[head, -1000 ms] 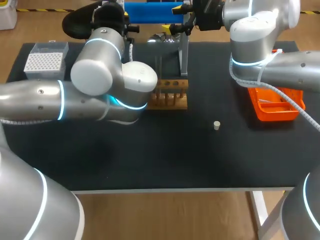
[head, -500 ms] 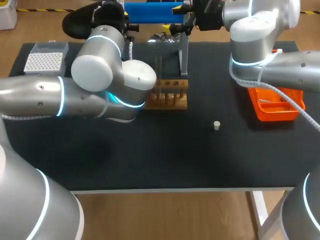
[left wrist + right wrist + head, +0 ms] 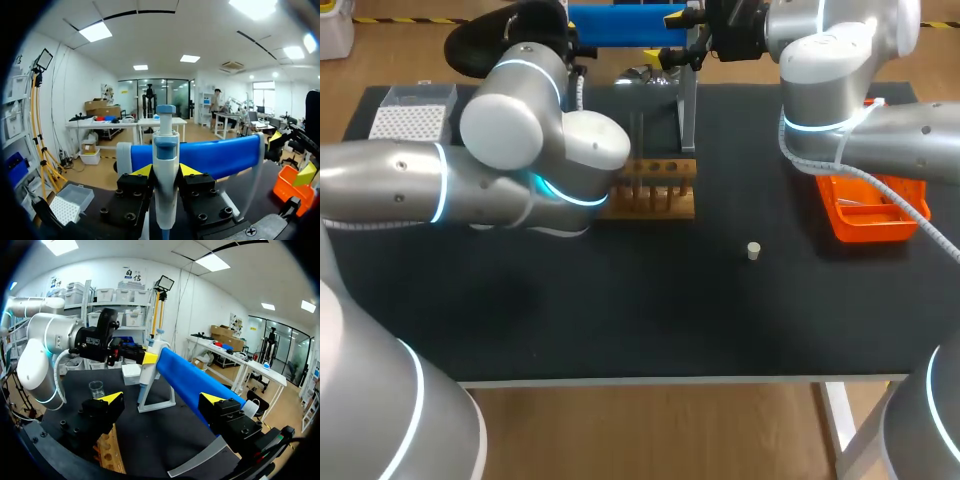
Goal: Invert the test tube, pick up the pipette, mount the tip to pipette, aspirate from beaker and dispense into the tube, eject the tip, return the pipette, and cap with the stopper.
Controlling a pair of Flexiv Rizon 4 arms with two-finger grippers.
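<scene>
Left arm (image 3: 510,150): we see it enter from the left, elbow bent over the counter (image 3: 670,310), wrist at the blue stand (image 3: 215,155) | left hand (image 3: 165,172) clamped on the upright pipette (image 3: 165,145), a yellow tip on each side | right hand (image 3: 162,399) spread wide, facing the stand | only the head view shows the stopper (image 3: 753,250) lying on the counter; only the right wrist view shows the beaker (image 3: 96,388)

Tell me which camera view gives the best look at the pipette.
Left wrist view: the pipette stands upright, close and central, clamped between the left gripper's yellow tips. The right wrist view shows it small, from the side, at the end of the blue bar. The head view hides it behind the left arm.
</scene>
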